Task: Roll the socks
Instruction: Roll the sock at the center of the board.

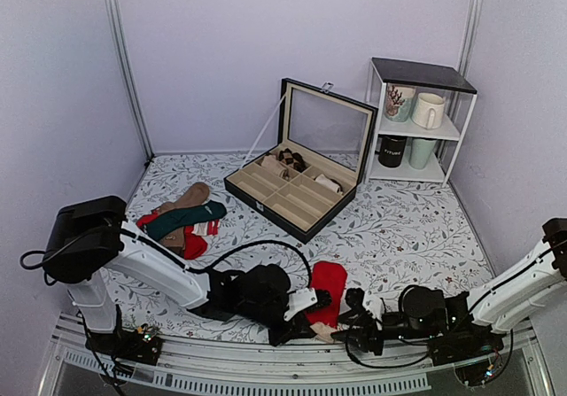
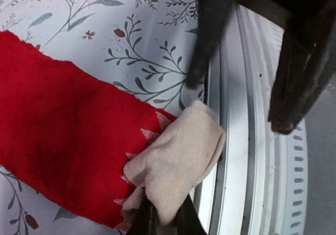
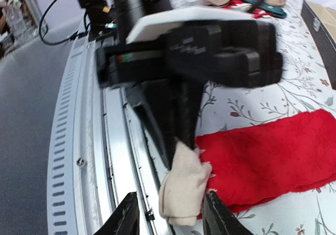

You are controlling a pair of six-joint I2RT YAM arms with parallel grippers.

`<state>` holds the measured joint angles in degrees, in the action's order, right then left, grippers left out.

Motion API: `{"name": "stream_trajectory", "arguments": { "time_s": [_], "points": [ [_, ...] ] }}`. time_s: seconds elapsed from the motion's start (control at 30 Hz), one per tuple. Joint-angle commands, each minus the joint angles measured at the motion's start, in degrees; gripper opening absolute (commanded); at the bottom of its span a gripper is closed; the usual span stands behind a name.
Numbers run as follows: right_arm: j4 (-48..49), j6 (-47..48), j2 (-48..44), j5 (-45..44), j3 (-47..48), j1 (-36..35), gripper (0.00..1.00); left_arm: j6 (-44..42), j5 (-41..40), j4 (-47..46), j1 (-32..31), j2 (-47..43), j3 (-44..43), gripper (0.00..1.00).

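Note:
The red fuzzy socks (image 1: 329,283) lie flat near the table's front edge, with the beige cuff (image 1: 322,330) at the edge. My left gripper (image 1: 310,314) is shut on the cuff; in the left wrist view the cuff (image 2: 178,151) is folded up between the fingers (image 2: 164,216) and the red part (image 2: 68,140) stretches left. My right gripper (image 1: 356,320) is open just right of the cuff. In the right wrist view its fingers (image 3: 172,216) stand on either side of the cuff (image 3: 182,193) without touching it. The red part (image 3: 268,161) extends right.
A pile of dark green, brown and striped socks (image 1: 182,221) lies at the left. An open black compartment box (image 1: 297,183) stands mid-table. A white shelf with mugs (image 1: 416,121) stands at the back right. The metal front rail (image 3: 89,156) runs under the cuff.

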<state>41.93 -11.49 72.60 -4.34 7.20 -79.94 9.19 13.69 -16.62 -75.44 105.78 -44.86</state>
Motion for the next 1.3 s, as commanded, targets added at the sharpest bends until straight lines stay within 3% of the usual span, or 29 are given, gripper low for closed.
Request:
{"name": "stream_trajectory", "arguments": {
  "time_s": [0.0, 0.3, 0.57, 0.87, 0.93, 1.03, 1.1, 1.13, 1.2, 1.27],
  "points": [
    [5.56, 13.09, 4.88, -9.05, 0.76, -5.17, 0.43, 4.84, 8.89, 15.57, 3.68, 4.53, 4.72, 0.00],
    [6.53, 15.65, 13.82, -17.68, 4.18, -9.35, 0.43, 4.74, 11.66, 16.69, 4.72, 8.83, 3.03, 0.00],
    [6.48, 17.62, 16.79, -14.27, 6.81, -9.70, 0.43, 4.87, 11.69, 16.56, 4.78, 9.08, 3.16, 0.00],
    [0.82, 10.08, 20.30, -14.32, 8.42, -9.75, 0.36, 4.92, 12.23, 15.74, 4.87, 9.66, 3.36, 0.00],
    [-1.37, 8.54, 19.89, -14.58, 8.49, -9.78, 0.32, 4.75, 12.25, 15.74, 4.89, 9.47, 3.42, 0.00],
    [-4.79, 6.53, 19.78, -14.91, 8.86, -9.72, 0.08, 4.45, 11.05, 15.40, 4.87, 7.92, 3.91, 0.00],
    [-6.29, 4.84, 19.74, -15.20, 8.62, -9.72, 0.01, 4.23, 9.70, 14.39, 4.92, 4.95, 4.43, 0.00],
    [-6.48, 3.21, 19.54, -15.20, 8.21, -9.70, 0.00, 3.95, 8.83, 13.73, 4.88, 3.49, 4.65, 0.03],
    [-6.64, 0.89, 18.59, -14.35, 7.59, -9.69, 0.00, 3.18, 5.85, 12.05, 4.72, -0.48, 5.07, 0.29],
    [-6.90, -1.44, 17.33, -12.59, 6.83, -9.36, 0.00, 1.25, 1.35, 10.02, 4.02, -5.09, 5.44, 0.38]
  ]
}}
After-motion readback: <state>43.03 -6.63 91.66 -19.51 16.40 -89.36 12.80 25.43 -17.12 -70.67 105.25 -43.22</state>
